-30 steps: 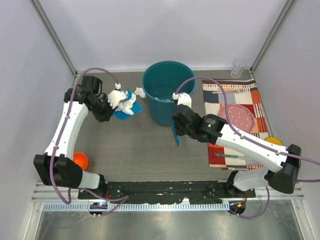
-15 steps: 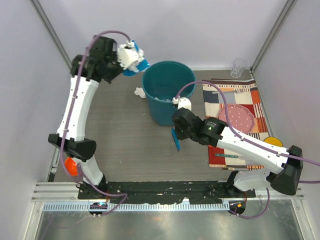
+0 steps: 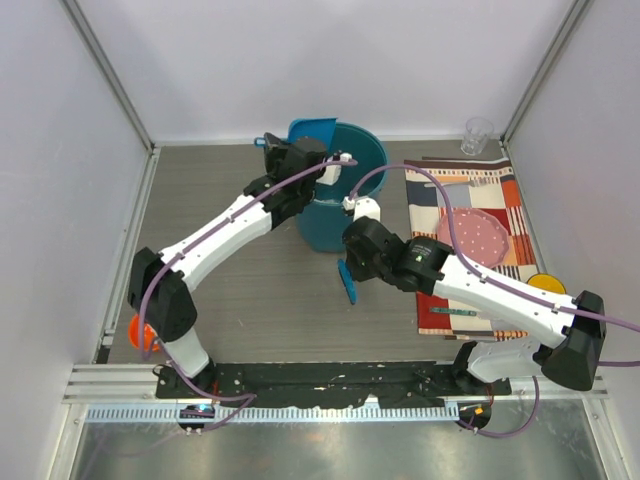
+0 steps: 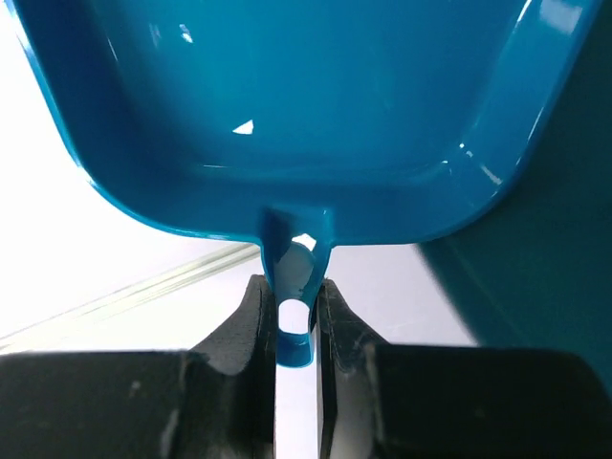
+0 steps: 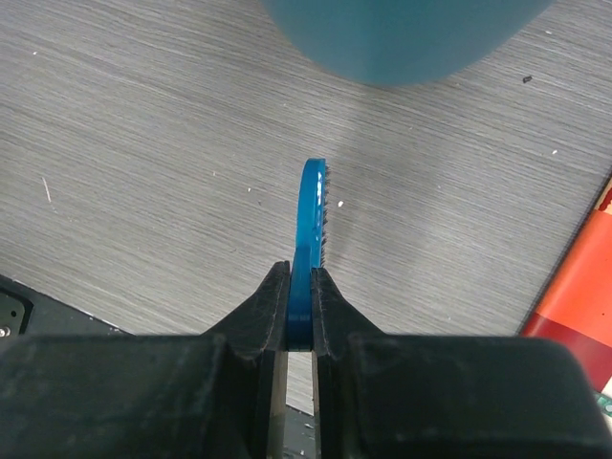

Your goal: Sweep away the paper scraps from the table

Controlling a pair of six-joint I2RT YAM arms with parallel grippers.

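Looks like the emptying step: a teal dustpan [image 4: 287, 96] pinched by its handle tab in the left end effector [image 4: 296, 320], closed tight on it, and held up at the far rim of the teal bin [image 3: 368, 152], tilted toward the opening. From the left wrist, shows only a bare, glossy pan with nothing in it. Over on the right, a blue brush [image 5: 311, 210] nipped edge-on in the right end effector [image 5: 300, 320], likewise closed hard on it, and hanging just in front of the bin with its tip near the bench [image 3: 230, 290]; touching or not, cannot tell. No paper scraps to be found on the open bench in any view. Presumably down in the bin, though impossible to confirm with the bin's inside largely hidden behind the left arm [image 3: 215, 235], and the patch of bench beside the bin covered too. By that reckoning, close to finished. Next calls for drawing the pan back off the rim without knocking the bin, then checking the hidden ground beside it for a stray wad. If one turns up, pan edge down flat on the bench and a short stroke of the brush to push it in.
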